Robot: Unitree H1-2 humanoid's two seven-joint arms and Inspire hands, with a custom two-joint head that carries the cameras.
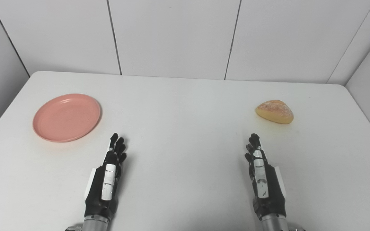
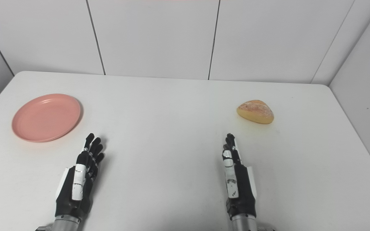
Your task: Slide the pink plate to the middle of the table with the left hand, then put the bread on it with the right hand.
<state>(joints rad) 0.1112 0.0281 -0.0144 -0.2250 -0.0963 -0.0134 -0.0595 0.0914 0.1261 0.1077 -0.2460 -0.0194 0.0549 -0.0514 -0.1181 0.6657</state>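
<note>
Both hands, left hand and right hand, rest empty with fingers extended in the left eye view, presumably staged; the right eye view shows pink plate far left, bread far right on the counter.

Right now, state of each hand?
Left hand: open, empty, short of the round pink plastic plate.
Right hand: open, empty, short of the golden crusty bread roll.

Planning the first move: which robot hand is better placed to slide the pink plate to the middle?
The left robot hand. It rests open just near and right of the pink plate, which lies on the table's left side. The right robot hand sits far across, by the bread.
</note>
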